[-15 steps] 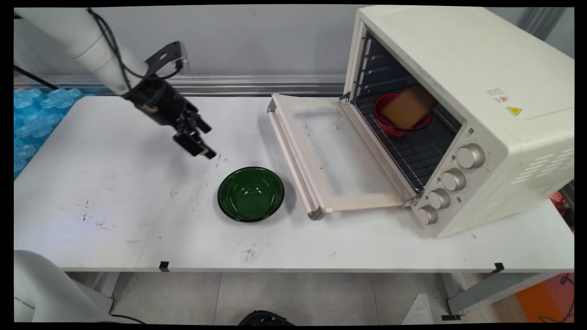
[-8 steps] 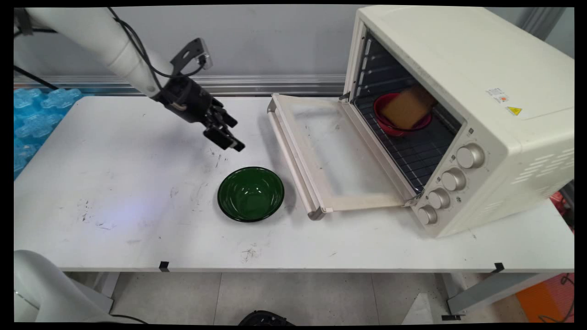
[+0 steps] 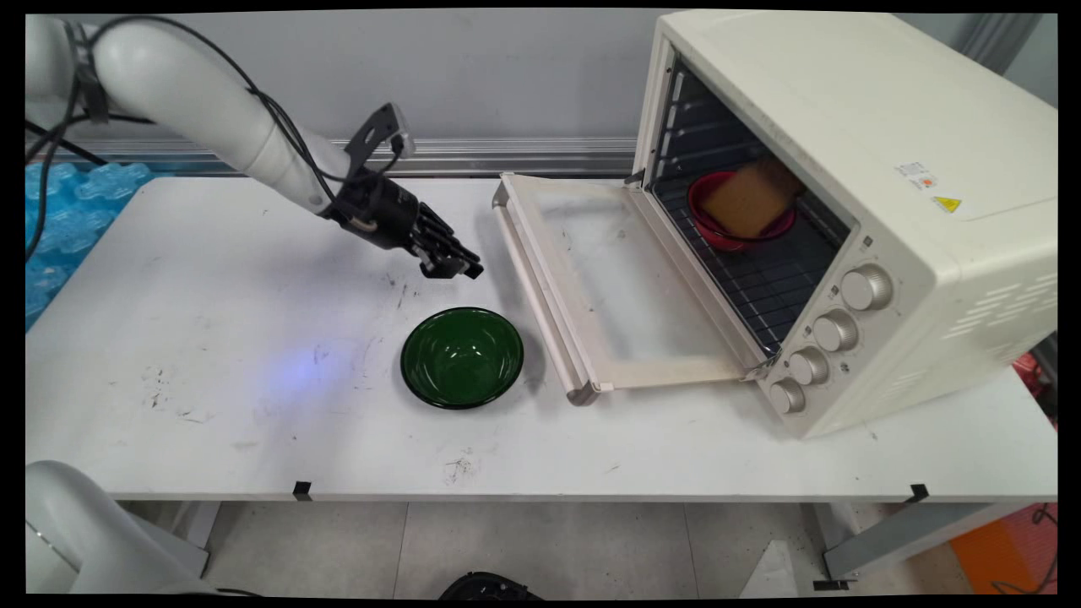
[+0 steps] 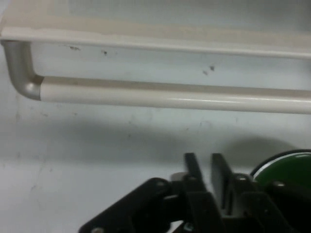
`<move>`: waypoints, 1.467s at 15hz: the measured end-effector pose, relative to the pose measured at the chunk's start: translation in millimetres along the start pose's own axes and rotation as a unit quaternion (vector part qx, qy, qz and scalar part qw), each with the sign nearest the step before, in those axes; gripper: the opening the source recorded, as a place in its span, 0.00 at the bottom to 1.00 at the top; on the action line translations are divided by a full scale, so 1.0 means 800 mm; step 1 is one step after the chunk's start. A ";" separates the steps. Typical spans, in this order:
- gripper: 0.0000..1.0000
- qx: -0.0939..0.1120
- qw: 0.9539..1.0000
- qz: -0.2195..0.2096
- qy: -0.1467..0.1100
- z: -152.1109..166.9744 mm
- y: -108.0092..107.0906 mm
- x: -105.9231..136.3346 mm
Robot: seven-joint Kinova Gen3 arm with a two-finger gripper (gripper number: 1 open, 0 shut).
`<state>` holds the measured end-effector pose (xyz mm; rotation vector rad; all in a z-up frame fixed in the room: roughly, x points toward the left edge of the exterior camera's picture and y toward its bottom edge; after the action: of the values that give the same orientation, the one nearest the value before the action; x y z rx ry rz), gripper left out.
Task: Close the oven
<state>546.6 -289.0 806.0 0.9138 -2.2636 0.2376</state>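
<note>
Even, bright light falls from overhead. The bowl (image 3: 462,357) and oven door (image 3: 591,287), both near the tool (image 3: 460,268), cast soft, short shadows on the counter (image 3: 211,338). The oven (image 3: 844,211) cavity is dim. In the hand view the handle (image 4: 170,96) ahead of the tool looks soft and slightly blurred, with a faint sheen.

1. Hand view: the green bowl (image 4: 291,170) shows only as a sliver, cut off at the right edge behind the end effector (image 4: 209,167) linkage.
2. The oven door handle (image 4: 170,96) runs off the right edge.
3. Main view: the red bowl (image 3: 718,228) in the oven (image 3: 844,127) sits partly hidden under a brown block (image 3: 747,198).
</note>
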 end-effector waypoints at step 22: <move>0.00 -0.002 0.995 0.018 0.095 0.093 0.009 -0.051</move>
<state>524.3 -290.2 723.6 0.8128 -2.1057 0.3235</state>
